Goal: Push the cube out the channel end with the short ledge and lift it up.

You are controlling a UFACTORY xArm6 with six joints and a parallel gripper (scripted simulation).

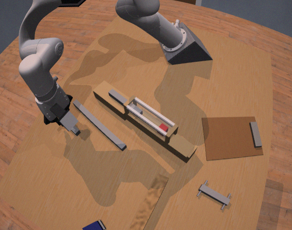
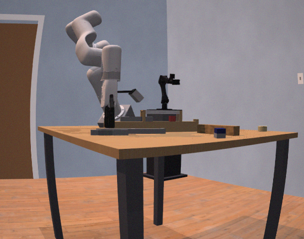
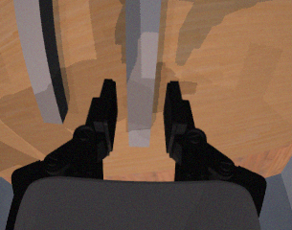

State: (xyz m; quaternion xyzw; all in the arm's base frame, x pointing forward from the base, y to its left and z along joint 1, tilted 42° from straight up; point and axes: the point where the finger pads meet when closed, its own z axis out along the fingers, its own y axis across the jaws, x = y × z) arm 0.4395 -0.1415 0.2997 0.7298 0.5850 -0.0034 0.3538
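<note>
My gripper hangs low over the worktop, its fingers part-open on either side of a short grey bar and holding nothing; I see a gap on each side of the bar. A long grey bar lies just beside it, between me and the channel. The red cube sits inside the channel, near the end farther from my gripper, between two white rails. A grey block rests on the wooden ledge at the channel's near end, and another grey piece sits inside the channel at that end.

Well apart lie a brown mat with a grey slab near its far edge, a grey bracket with pins, and a blue block near the worktop's edge. Open wood stretches in front of the long bar. Blue-grey walls, a brown door and plank flooring surround the worktop.
</note>
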